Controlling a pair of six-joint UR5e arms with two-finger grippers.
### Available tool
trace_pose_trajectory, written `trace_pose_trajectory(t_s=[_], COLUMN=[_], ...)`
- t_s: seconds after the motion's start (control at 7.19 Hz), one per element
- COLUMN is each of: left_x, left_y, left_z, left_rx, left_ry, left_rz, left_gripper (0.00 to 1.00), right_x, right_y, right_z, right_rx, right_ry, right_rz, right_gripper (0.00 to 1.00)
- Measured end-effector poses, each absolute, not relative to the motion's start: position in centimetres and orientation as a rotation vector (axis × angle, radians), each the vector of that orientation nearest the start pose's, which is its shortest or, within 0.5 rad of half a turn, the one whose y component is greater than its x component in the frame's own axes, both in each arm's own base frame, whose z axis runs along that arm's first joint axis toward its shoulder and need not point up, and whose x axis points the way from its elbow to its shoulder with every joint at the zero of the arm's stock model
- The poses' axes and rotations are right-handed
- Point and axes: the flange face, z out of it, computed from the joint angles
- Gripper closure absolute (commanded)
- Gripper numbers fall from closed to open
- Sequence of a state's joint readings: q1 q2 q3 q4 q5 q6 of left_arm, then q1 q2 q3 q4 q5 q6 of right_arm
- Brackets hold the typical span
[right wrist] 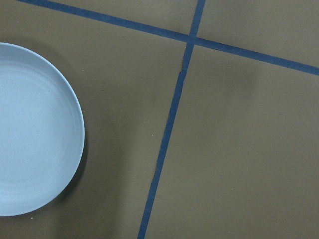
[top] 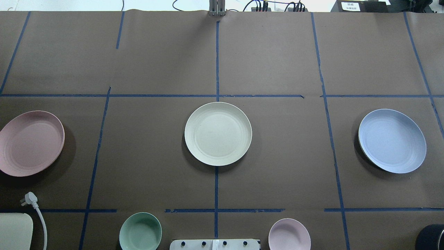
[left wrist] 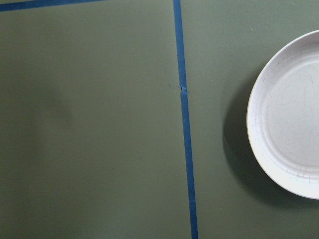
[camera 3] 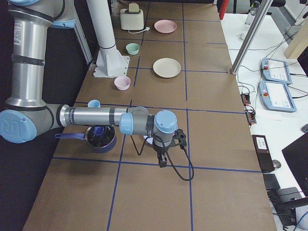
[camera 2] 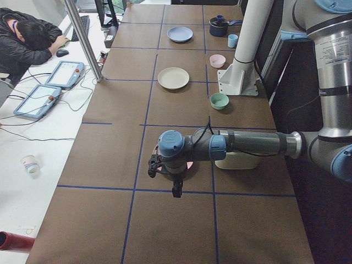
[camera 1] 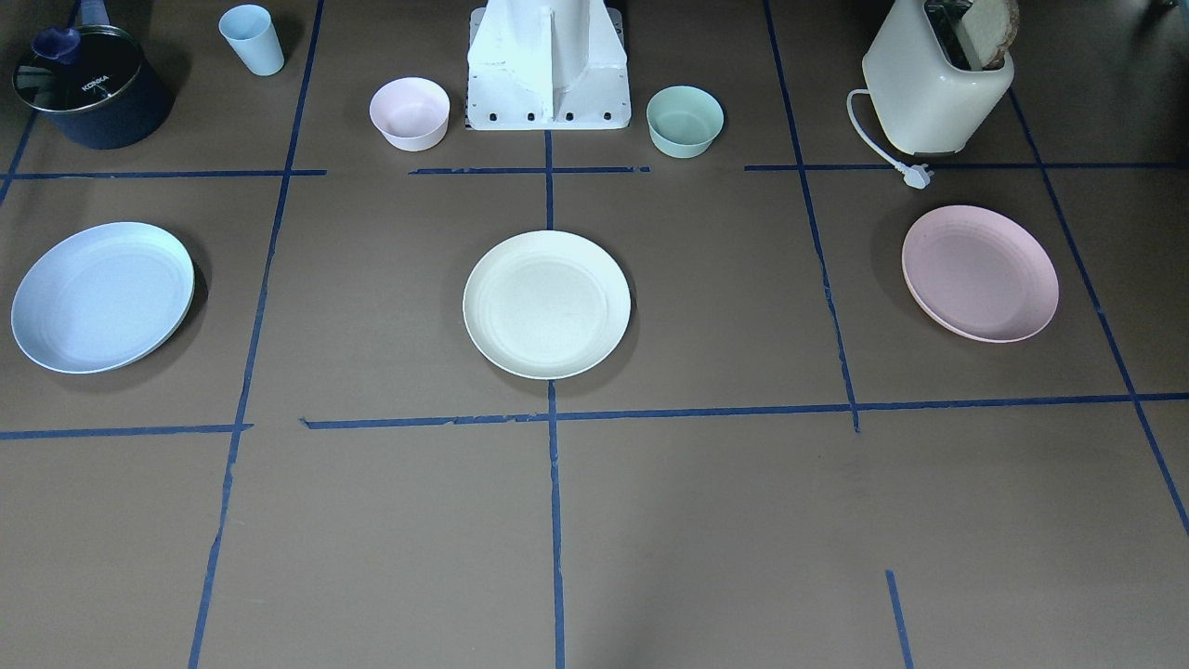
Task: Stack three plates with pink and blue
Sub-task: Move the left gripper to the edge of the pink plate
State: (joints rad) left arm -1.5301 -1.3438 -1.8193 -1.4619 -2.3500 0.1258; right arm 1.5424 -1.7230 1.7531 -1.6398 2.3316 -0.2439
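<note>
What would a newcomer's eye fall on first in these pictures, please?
Three matching plates lie apart in a row on the brown taped table: the pale pink plate at the robot's left, the cream-white plate in the centre, the light blue plate at its right. Near the robot's base stand a mint-green bowl and a small pink bowl.

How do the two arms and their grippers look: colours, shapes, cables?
Both the left arm and the right arm are silver-grey tubes with light blue caps on the joints. The left gripper and the right gripper are small and black, with a thin black cable looping at each wrist. Each upper segment bears a printed label.
</note>
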Motion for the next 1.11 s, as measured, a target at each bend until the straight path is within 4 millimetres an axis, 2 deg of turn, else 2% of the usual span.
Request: trace_pose_trajectory(t_s=[0.56,0.7,0.97,1.11], left_x=[-4.6,-4.5,-4.2,-3.8], left_y=[-39.8,-41.3,-45.7,-46.5], left_z=[63.9,62.7,59.0,58.2], left_rx=[-0.033,-0.003,0.087,0.124], left_ry=[0.787,0.788,0.790,0.793], left_rz=[0.128,0.139,0.179,0.203], left_gripper=[0.00,0.00,0.00,0.00], right_x=[4.9,4.7,4.0,3.6], right_y=[-43.1,-43.3,-43.8,-43.8], right_z=[63.8,63.1,62.3,62.2], right_rx=[0.060,0.070,0.079,0.077], right_ry=[-0.762,-0.762,-0.765,-0.768], right_rz=[-0.256,-0.265,-0.281,-0.286], right_gripper=[0.00,0.00,0.00,0.00])
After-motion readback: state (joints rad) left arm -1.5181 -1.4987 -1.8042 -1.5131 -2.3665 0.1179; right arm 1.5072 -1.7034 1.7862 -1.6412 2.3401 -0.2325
